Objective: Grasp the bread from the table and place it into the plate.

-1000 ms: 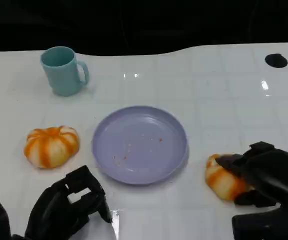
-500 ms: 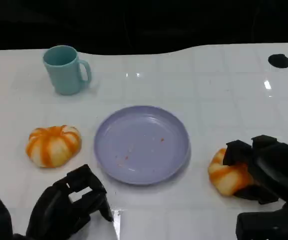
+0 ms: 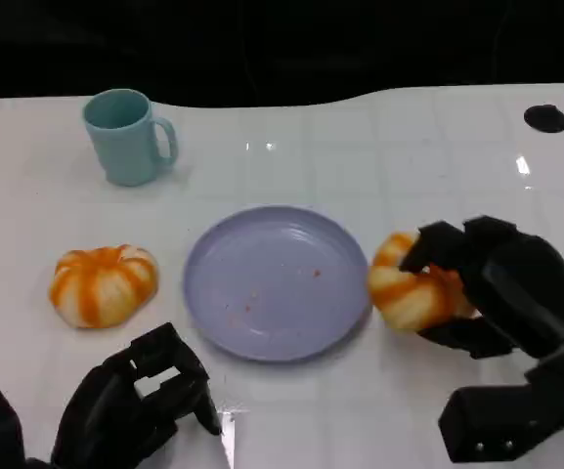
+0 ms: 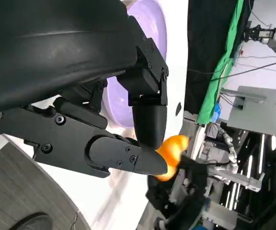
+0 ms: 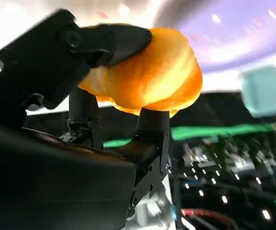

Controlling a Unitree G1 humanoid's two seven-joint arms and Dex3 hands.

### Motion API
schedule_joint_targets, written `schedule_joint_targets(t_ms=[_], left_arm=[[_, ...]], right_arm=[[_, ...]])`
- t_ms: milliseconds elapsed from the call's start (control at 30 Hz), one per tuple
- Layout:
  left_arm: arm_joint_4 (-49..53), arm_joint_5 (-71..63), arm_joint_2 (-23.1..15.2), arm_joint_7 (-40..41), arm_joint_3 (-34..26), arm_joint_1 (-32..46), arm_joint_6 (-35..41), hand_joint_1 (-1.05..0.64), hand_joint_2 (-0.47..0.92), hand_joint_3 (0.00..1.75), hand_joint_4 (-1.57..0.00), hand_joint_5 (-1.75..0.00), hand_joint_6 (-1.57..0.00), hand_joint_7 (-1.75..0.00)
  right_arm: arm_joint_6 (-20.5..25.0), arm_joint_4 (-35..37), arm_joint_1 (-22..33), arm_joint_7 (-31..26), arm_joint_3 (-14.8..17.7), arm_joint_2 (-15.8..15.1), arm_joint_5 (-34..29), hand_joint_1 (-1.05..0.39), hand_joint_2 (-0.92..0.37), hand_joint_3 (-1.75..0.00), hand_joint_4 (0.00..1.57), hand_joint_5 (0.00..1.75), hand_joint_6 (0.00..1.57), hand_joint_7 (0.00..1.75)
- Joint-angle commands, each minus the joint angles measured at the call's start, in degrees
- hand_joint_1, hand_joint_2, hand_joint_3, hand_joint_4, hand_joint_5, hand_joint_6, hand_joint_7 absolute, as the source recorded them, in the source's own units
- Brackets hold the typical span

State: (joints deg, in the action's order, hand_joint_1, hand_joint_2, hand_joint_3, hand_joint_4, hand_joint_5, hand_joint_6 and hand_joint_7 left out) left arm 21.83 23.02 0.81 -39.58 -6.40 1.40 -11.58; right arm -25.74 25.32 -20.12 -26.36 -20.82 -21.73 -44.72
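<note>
R hand was clamped on the bread, an orange-and-white striped roll, w/ black fingers wrapped over its top and another underneath. In the R wrist view the same roll sat pinched between an upper finger and lower ones. Bread looked lifted off the white surface, just beside the purple plate, at the rim nearest the R hand; not inside it. Plate had a few small orange crumbs on it.

L hand sat low, near the plate's close edge, fingers curled in w/ nothing in them. L wrist view showed its fingers bent together, plate beyond them, and the held bread past the fingertips, further off.

A second striped bread roll lay on the surface, further out from the L hand and well apart from it, beside the plate's far-from-R-hand side. A teal mug stood upright beyond that roll, handle facing the R-hand side.
</note>
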Motion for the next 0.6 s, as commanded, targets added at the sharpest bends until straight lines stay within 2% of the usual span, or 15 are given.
schedule_joint_targets(t_ms=[33,100,200,333,433,500,600], left_arm=[[0.1,-0.4,-0.8,0.1,-0.2,0.2,-1.1,-0.63,0.92,0.10,-0.69,-1.75,-0.67,-1.41],[-0.1,-0.3,-0.8,0.0,-0.2,0.2,-0.7,-0.63,0.92,0.10,-0.69,-1.75,-0.67,-1.42],[-0.1,-0.2,-0.7,0.2,-0.2,0.2,-0.3,-0.63,0.92,0.10,-0.69,-1.75,-0.66,-1.42],[0.0,0.3,-0.5,-0.3,-0.2,0.2,-0.3,-0.61,0.92,0.10,-0.68,-1.75,-0.65,-1.41],[-0.6,0.4,-0.4,-0.3,-0.1,0.6,-0.1,-0.60,0.92,0.09,-0.67,-1.75,-0.65,-1.40],[-0.9,0.4,-0.4,-0.3,0.0,0.9,-0.4,-0.60,0.92,0.10,-0.67,-1.75,-0.65,-1.39],[-1.1,0.2,-0.4,-0.1,0.1,1.0,-0.5,-0.60,0.92,0.11,-0.67,-1.75,-0.65,-1.39]], right_arm=[[-1.3,-1.9,-2.3,2.4,0.8,2.2,3.6,-0.26,-0.47,-1.09,0.87,1.75,0.67,1.70],[-1.8,-2.0,-3.6,3.5,0.8,3.6,4.8,-0.25,-0.46,-1.09,0.89,1.75,0.68,1.72],[-1.3,-2.3,-5.6,6.1,0.2,5.7,5.6,-0.24,-0.40,-1.21,0.92,1.75,0.75,1.64],[-0.2,-2.0,-7.7,9.3,-1.3,8.1,4.7,-0.18,-0.33,-1.28,0.94,1.75,0.80,1.59],[0.3,0.2,-9.1,9.7,-2.9,10.3,3.9,-0.13,-0.28,-1.29,0.95,1.75,0.80,1.62],[0.4,1.6,-9.8,10.1,-4.0,11.4,3.6,-0.10,-0.31,-1.22,0.94,1.75,0.86,1.45],[0.1,4.0,-11.0,9.2,-5.3,12.6,2.6,-0.09,-0.29,-1.23,0.93,1.75,0.88,1.42]])
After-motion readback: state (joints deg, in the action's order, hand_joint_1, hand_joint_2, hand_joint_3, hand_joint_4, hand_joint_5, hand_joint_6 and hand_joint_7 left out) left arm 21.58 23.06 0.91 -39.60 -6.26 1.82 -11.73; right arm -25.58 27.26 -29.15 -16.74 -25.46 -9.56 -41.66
